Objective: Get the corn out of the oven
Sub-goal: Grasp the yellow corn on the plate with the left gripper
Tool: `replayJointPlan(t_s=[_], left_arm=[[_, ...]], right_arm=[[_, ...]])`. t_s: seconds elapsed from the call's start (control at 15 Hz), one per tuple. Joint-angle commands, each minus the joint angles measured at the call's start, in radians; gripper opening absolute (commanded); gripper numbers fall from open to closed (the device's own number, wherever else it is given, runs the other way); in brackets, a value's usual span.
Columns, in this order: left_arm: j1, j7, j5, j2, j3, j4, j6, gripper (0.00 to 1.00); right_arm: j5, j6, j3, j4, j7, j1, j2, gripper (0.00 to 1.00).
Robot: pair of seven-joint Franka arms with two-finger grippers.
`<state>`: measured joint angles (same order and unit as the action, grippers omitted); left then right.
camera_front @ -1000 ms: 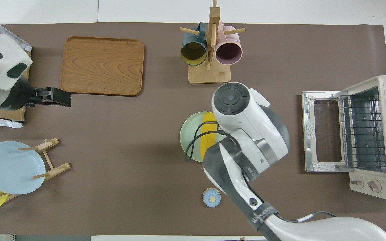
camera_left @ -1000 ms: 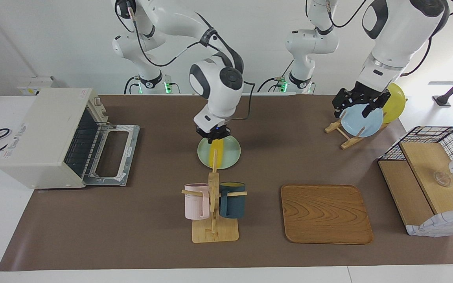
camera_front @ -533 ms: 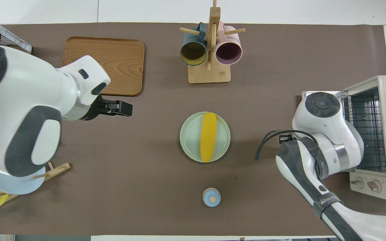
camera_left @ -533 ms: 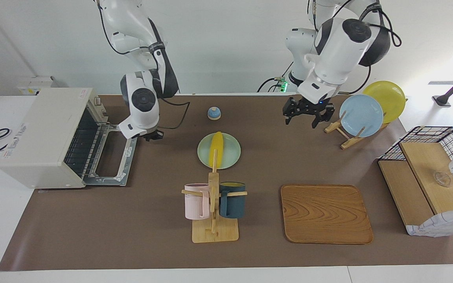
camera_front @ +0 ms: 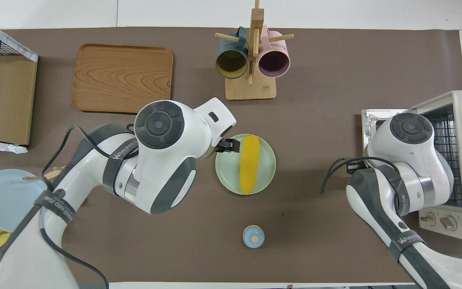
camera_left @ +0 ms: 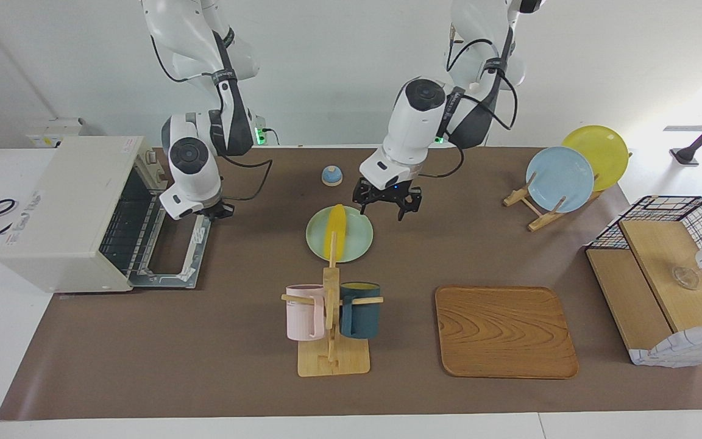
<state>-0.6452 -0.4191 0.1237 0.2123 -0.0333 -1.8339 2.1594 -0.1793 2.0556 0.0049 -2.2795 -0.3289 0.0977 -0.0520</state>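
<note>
The oven stands with its door dropped open, the right end effector over that door, its grip impossible to tell. Toward the left arm's end from the oven, the corn lies on a green plate, apparently already taken out. The left end effector hangs beside the plate, spread wide and empty.

Bright, even, diffuse lighting in both views. Strong daylight washing in at the left arm's end of the surface, overexposing the background past the yellow plate. Soft, faint shadows only: beneath the mug rack, along the wooden tray, under the oven door. No harsh glare on the matte brown cover. Sharp focus throughout; slight wide-angle bowing toward the edges.
</note>
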Motion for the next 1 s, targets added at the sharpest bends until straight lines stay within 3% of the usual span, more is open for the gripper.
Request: replayJointPlan(t_s=[0.0,0.47,0.93], left_arm=[[-0.076,-0.076,0.008,0.071,0.02,-0.001,0.089,1.0],[-0.168,-0.181,0.01,0.206,0.021,0.007,0.253,1.0],[-0.175,-0.187,0.001,0.219,0.024,-0.005,0.278,0.98]], right_arm=[[-0.005,0.073,0.01,-0.043,-0.047,-0.009,0.001,0.0],[0.034,0.092,0.012,-0.046,-0.108,0.033,-0.011,0.0],[0.034,0.086,0.009,-0.083,-0.046,-0.022,0.0,0.0]])
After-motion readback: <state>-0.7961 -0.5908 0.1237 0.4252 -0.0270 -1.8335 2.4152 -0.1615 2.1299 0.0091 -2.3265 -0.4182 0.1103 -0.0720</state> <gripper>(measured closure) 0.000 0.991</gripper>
